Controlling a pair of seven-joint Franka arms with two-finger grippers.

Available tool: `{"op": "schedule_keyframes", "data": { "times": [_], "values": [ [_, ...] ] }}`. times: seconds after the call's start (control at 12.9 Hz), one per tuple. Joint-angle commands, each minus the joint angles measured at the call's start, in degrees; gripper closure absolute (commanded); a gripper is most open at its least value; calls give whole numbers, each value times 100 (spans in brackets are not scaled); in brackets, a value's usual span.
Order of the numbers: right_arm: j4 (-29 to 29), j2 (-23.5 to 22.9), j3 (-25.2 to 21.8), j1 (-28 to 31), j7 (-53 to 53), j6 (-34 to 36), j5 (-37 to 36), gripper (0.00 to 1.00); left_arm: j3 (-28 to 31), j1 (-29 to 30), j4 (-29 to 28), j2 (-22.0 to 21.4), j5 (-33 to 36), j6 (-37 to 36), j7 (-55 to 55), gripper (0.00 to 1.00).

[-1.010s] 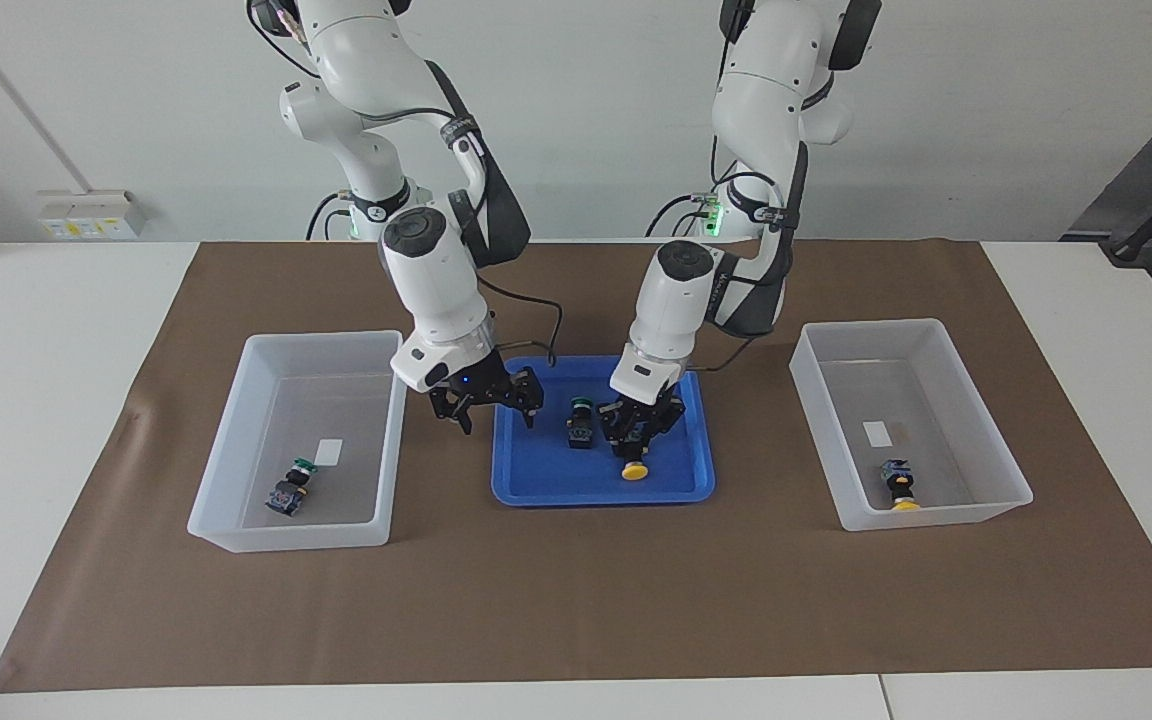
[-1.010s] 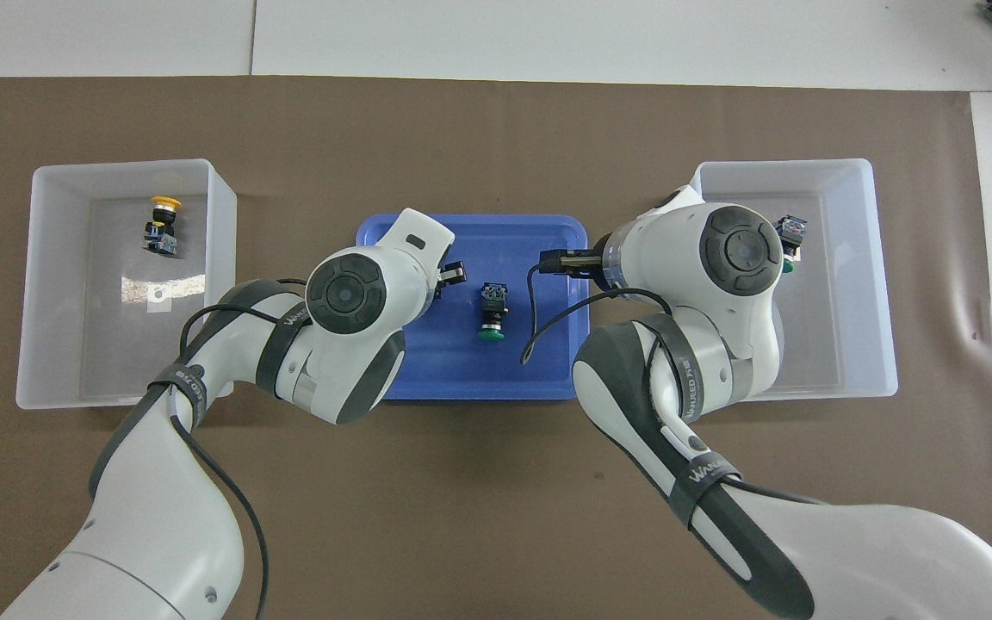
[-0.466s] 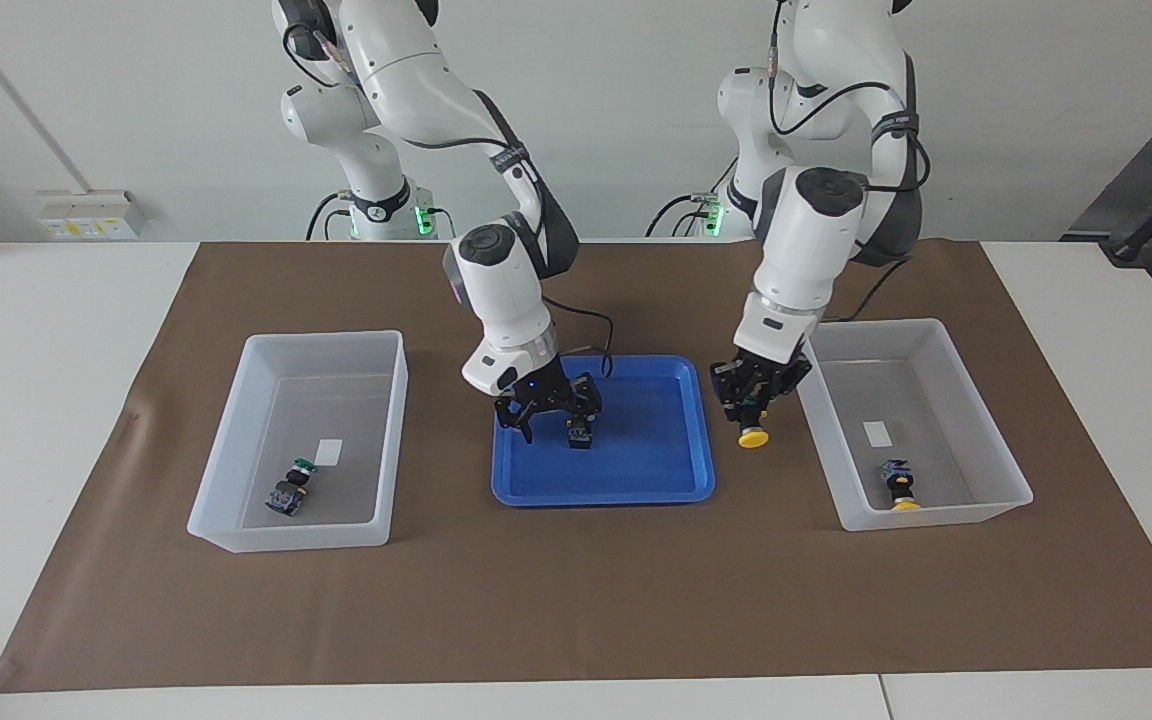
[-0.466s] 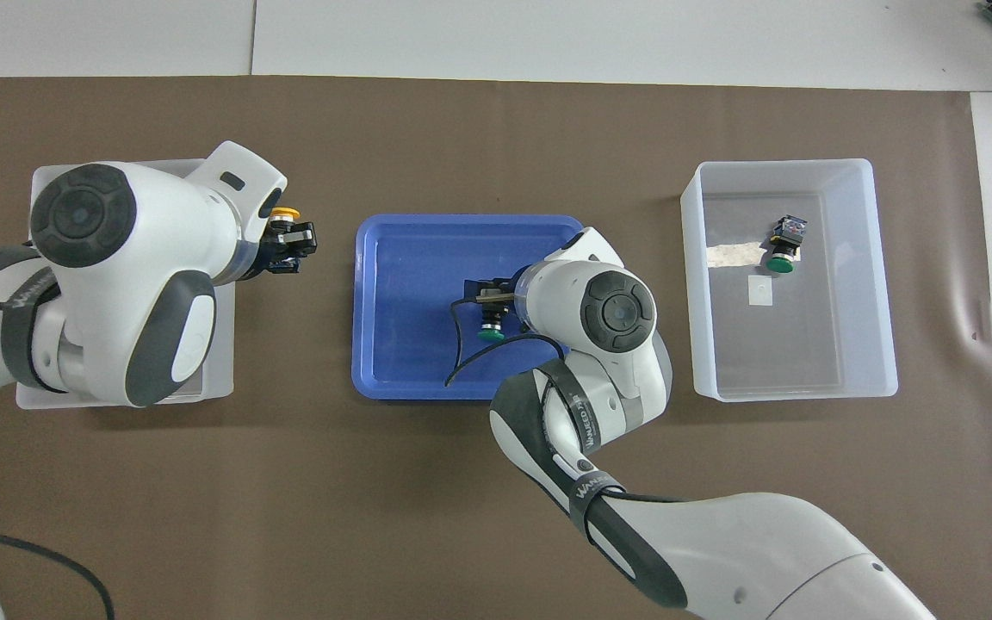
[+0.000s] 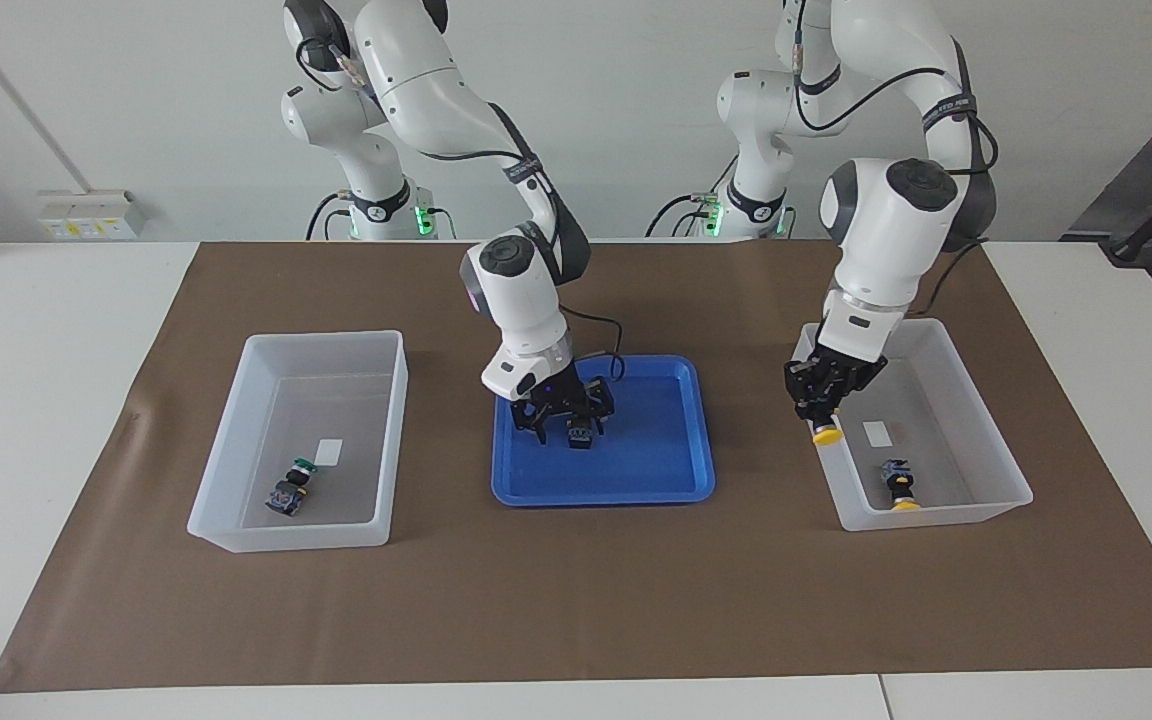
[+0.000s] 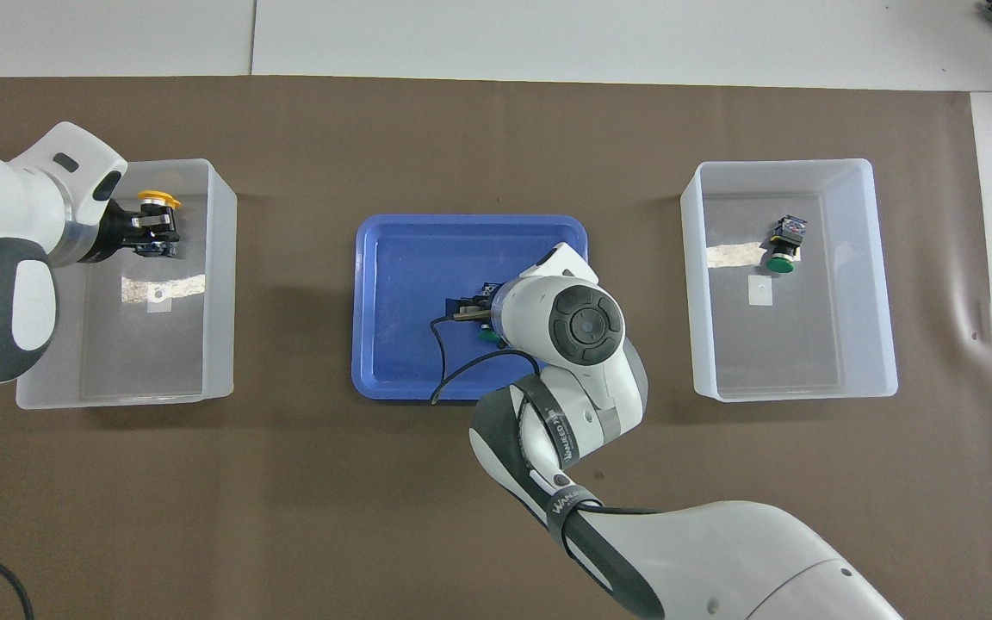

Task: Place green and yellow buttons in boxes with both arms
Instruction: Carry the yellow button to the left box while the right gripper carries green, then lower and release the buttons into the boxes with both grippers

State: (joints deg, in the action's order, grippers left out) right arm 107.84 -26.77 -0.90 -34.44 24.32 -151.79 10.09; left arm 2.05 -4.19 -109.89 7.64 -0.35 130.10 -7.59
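Note:
My left gripper is shut on a yellow button and holds it, cap sideways, over the box at the left arm's end. It also shows in the overhead view, with the yellow cap over that box. A second yellow button lies in this box. My right gripper is low in the blue tray, open, its fingers on either side of a green button. Another green button lies in the box at the right arm's end.
The brown mat covers the table under the tray and both boxes. The right arm's wrist hides most of the tray's green button in the overhead view. A white label lies in the box at the right arm's end.
My left gripper lifted the yellow button from the tray and carried it over its box. My right gripper moved in from the tray's edge and came down around the green button.

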Motion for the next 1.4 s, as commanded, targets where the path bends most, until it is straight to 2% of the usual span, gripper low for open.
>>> {"op": "schedule_keyframes", "data": {
  "times": [0.0, 0.23, 0.39, 0.62, 0.78, 1.09, 1.24, 1.32],
  "values": [
    [-44, 31, -59, -72, 222, 262, -16, 100, -73, 444, -102, 1, 43, 340, 424, 100],
    [-271, 31, -68, -63, 677, 491, -489, 100, -73, 814, -120, 263, 43, 735, 1223, 100],
    [-771, 136, -112, 33, 820, 1366, -770, 100, -73, 893, -103, 527, 43, 1147, 1252, 100],
    [-861, 899, -270, 532, 611, 2195, -1201, 100, -73, 911, -103, 843, 43, 1544, 1252, 100],
    [-861, 1260, -279, 1050, -3, 2739, -1299, 100, -73, 903, -76, 1107, 43, 1895, 1243, 100],
    [-713, 1674, -270, 2132, -997, 3662, -1343, 100, -82, 868, -94, 1336, 43, 2195, 1234, 100],
    [-223, 1876, -270, 2458, -929, 3665, -1343, 100, -82, 824, -103, 1398, 35, 2274, 1199, 100],
    [120, 2025, -270, 2659, -894, 3508, -1343, 100, -82, 824, -120, 1398, 35, 2275, 1208, 91]
  ]
}}
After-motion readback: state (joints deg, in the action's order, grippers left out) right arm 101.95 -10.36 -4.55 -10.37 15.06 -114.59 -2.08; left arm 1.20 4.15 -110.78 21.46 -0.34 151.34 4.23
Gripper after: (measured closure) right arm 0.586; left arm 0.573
